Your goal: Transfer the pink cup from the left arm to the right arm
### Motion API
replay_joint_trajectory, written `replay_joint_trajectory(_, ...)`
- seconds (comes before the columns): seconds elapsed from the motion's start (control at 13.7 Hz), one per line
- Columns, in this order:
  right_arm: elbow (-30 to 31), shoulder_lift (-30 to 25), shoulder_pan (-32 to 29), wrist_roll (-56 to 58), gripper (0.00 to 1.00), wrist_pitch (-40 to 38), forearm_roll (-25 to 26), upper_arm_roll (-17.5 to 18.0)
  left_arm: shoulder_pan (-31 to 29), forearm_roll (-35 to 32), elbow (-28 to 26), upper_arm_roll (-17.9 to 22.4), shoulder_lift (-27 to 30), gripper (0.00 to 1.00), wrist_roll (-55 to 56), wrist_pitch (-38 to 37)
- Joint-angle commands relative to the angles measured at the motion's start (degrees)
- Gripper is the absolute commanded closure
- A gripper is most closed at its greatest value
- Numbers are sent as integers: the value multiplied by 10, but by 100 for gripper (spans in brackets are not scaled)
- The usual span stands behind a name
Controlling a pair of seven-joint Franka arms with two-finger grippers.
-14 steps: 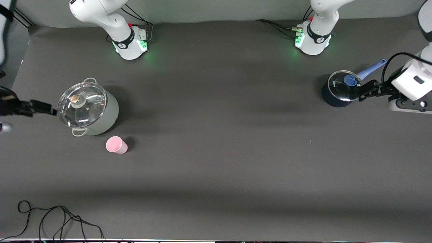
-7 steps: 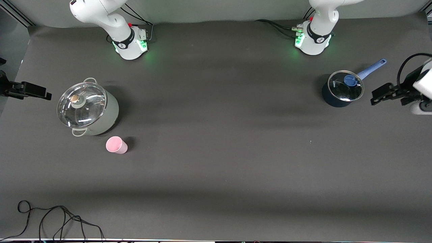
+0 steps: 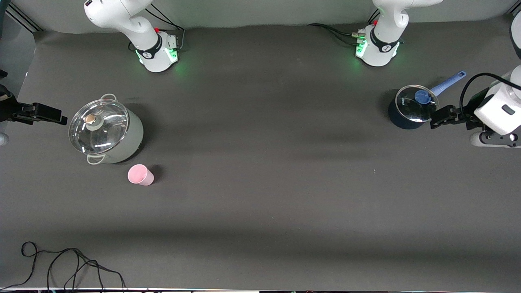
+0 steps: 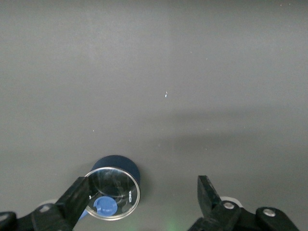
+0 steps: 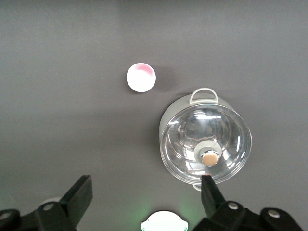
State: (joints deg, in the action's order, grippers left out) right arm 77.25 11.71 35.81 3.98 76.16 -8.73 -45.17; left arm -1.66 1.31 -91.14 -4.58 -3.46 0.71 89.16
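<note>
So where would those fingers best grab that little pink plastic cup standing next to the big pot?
Probably around its tapered side wall, coming down from above. The small pale pink plastic cup stands upright, mouth up, apart from the large glass-lidded steel pot, so there is room on both sides. Neither open gripper, left or right, is near it.
</note>
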Motion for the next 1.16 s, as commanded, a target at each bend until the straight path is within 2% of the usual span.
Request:
replay_joint_trajectory(0.0,-2,-3,5,-10,0,2,-2,-1,6,-8,3,4,14,0,3,-29)
replay_joint_trajectory(0.07,-2,-3,-2,-10,0,2,-2,10,7,-9,3,4,14,0,3,-29)
replay_joint_trajectory(0.15,-2,-8,-21,-9,0,2,6,38,7,-10,2,4,14,0,3,-29)
replay_joint_trajectory(0.44,1,-30,-157,-9,0,3,31,184,6,-57,-2,4,14,0,-10,-27)
replay_joint_trajectory(0.58,24,-54,-241,-10,0,15,42,282,6,-57,-2,4,12,0,-19,-17)
replay_joint_trajectory(0.8,62,-89,-301,-10,0,41,57,352,5,-47,-13,4,15,0,-9,10)
replay_joint_trajectory(0.87,83,-102,-307,-10,0,57,57,357,4,-35,-13,4,15,0,-6,12)
replay_joint_trajectory(1.02,134,-137,-337,-10,0,93,57,395,1,-19,-14,4,14,0,-4,11)
replay_joint_trajectory(1.09,147,-146,-342,-10,0,101,58,401,1,-19,-13,4,15,0,-4,8)
